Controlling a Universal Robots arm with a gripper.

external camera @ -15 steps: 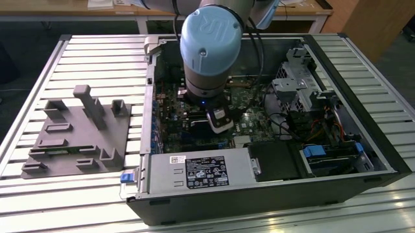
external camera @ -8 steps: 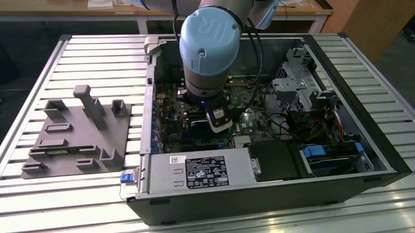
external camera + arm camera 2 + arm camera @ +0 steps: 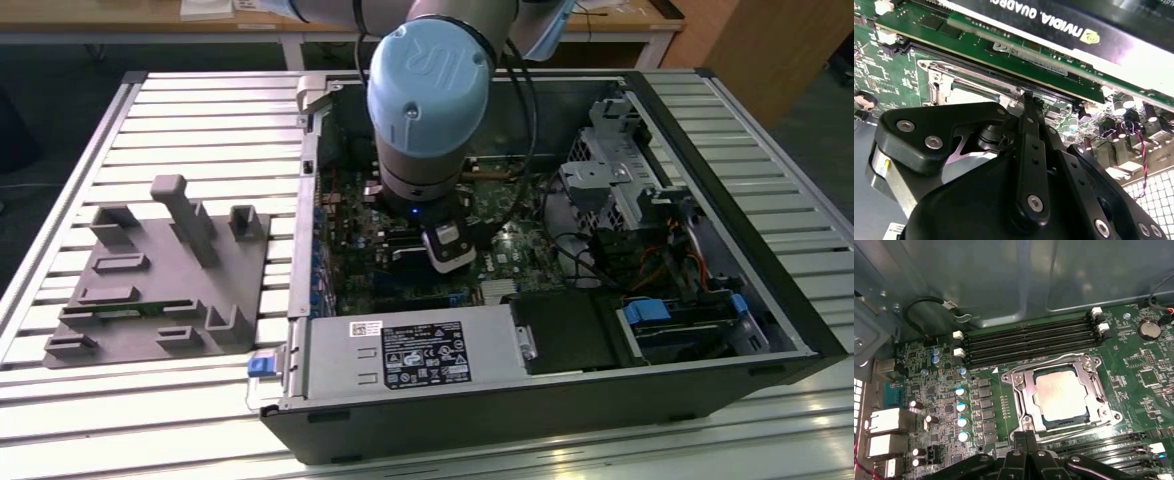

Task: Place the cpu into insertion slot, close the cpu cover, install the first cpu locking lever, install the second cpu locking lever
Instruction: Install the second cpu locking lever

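Green board, covered cpu beside jaws

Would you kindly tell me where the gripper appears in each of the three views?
Exterior view: the gripper hangs under the blue arm joint, over the green motherboard.
Second wrist view: gripper beside a long black slot.
First wrist view: gripper at the cpu cover.
Shared landmark: the motherboard.

We are looking at a workshop bench scene.
A slatted metal table is filling the foreground; behind it a wooden desk is standing over dark floor.
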